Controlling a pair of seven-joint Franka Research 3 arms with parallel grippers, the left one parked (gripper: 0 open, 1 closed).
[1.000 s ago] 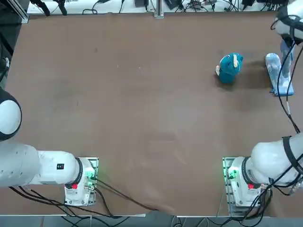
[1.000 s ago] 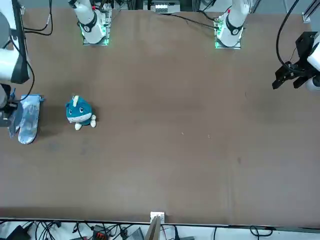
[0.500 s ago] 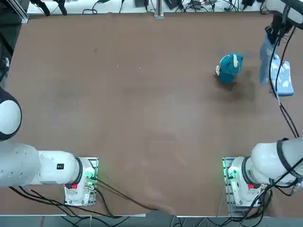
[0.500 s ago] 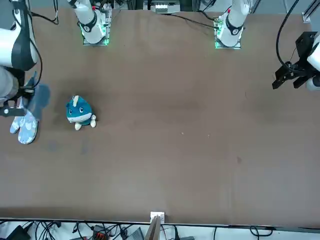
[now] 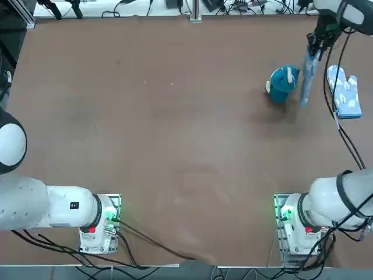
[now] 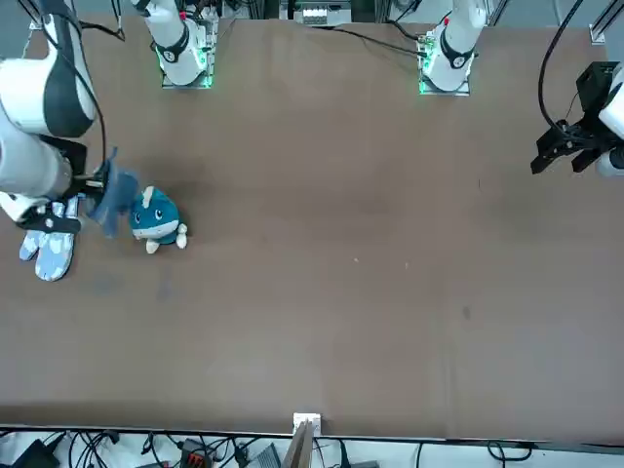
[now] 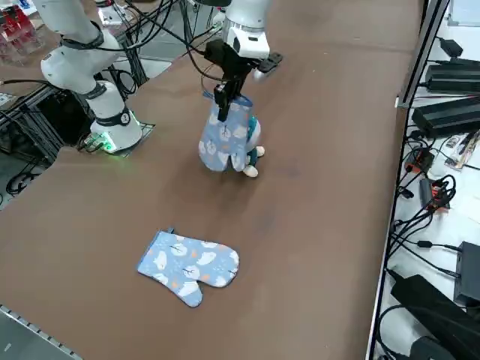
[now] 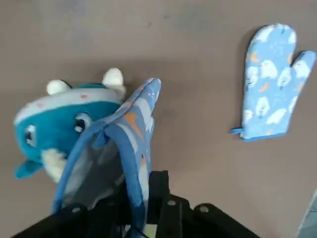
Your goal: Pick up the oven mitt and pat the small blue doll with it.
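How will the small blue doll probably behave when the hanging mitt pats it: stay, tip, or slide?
The doll looks like soft plush, so it likely dents and springs back. It seems light and sits on small feet, so a firm pat may tip or slide it. The mitt hangs limp from the right end effector, so the contact is probably gentle.

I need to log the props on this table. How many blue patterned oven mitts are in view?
2. One blue patterned oven mitt hangs from the shut right gripper, right beside the small teal-blue plush doll. The second mitt lies flat on the brown table, apart from the doll. None appears hidden.
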